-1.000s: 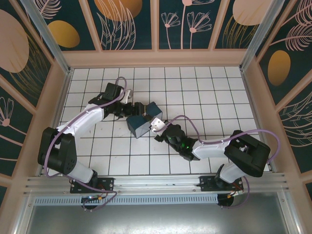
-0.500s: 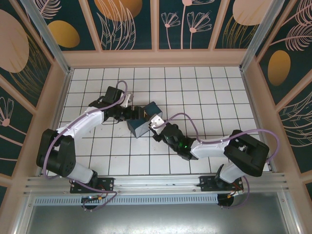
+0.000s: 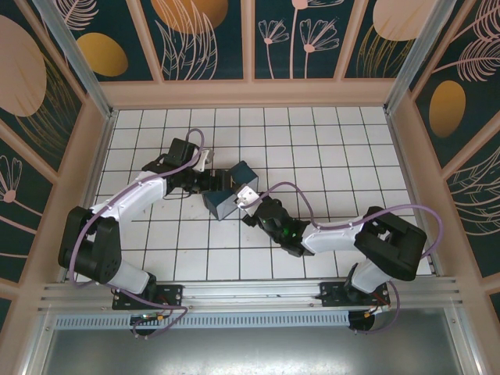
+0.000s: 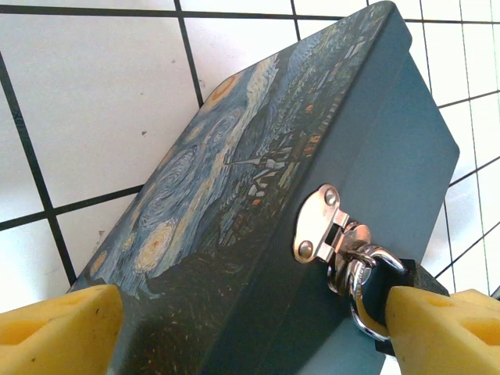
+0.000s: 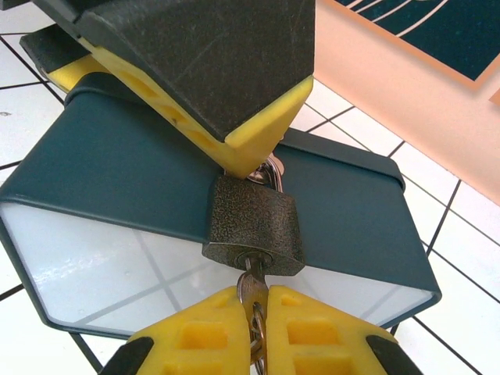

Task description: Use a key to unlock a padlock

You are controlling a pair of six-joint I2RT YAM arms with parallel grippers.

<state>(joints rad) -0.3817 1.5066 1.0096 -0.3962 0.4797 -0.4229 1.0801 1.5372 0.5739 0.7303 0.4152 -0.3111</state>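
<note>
1. Two robot arms meet over a blue painted box (image 4: pixel 234 195) lying near the middle of the white tiled tabletop (image 3: pixel 328 156), at the key-turning stage of an unlocking job.
2. The padlock (image 5: pixel 254 226), dark and pebbled, hangs at the box's front edge. Its silvery shackle (image 4: pixel 361 273) is looped through the metal hasp (image 4: pixel 319 223) and looks closed.
3. The left gripper (image 4: pixel 254 312) has its fingers spread wide across the hasp end of the box. One yellow pad sits at the box's corner and the other presses against the padlock, apparently so that neither box nor lock can swing.
4. The right gripper (image 5: pixel 254 332) has its fingers pinched together on the key (image 5: pixel 251 291). The blade is seated in the keyway on the padlock's underside, in line with the lock body.
5. A twist of the right wrist looks like the next move. The narrow pinch on so small a key leaves a risk of it slipping instead of turning.
</note>
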